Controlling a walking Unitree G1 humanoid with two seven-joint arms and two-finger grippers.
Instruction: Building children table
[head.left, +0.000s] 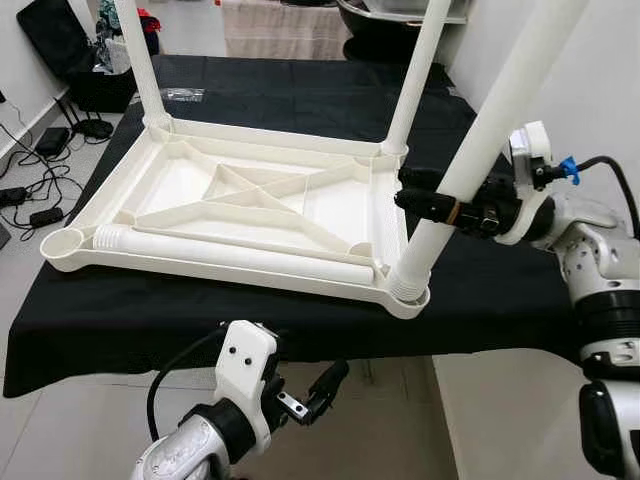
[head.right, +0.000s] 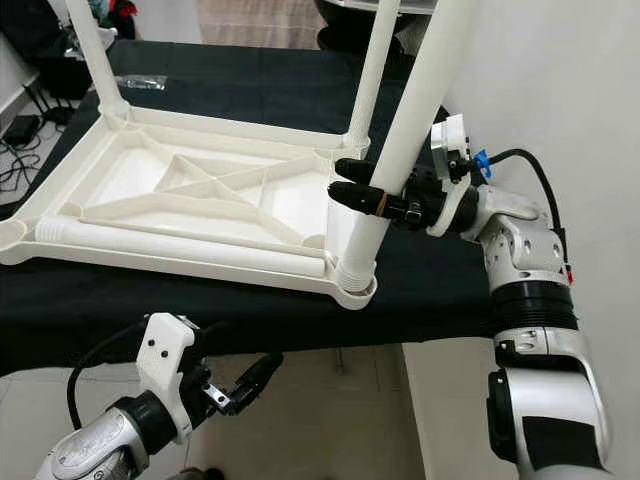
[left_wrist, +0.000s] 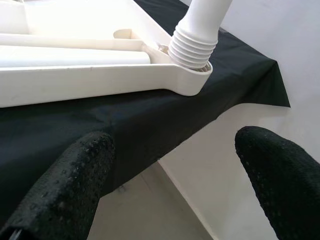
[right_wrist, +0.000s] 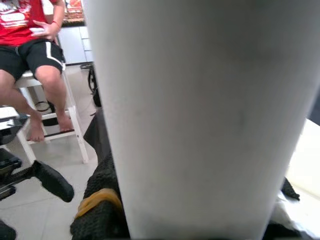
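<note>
A lived-in room of a home, used as a makeshift work area: a worktop (head.left: 500, 290) draped in black cloth stands on a pale tiled floor (head.left: 60, 420), power cables (head.left: 40, 185) trail along the white wall, and a person (right_wrist: 35, 45) in shorts sits barefoot on a stool (right_wrist: 70, 125) nearby

Tabletop (head.left: 250, 200) upside down on cloth (head.left: 500, 290) (loose leg (head.left: 230, 253) inside).

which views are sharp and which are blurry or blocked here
Left eye view: evenly lit and sharp on the upturned white tabletop and black cloth. Right wrist view: the table leg sits so close it is a soft, featureless blur; the seated person behind is clearer. Left wrist view: the near fingertips are soft, the threaded leg socket crisp.
</note>
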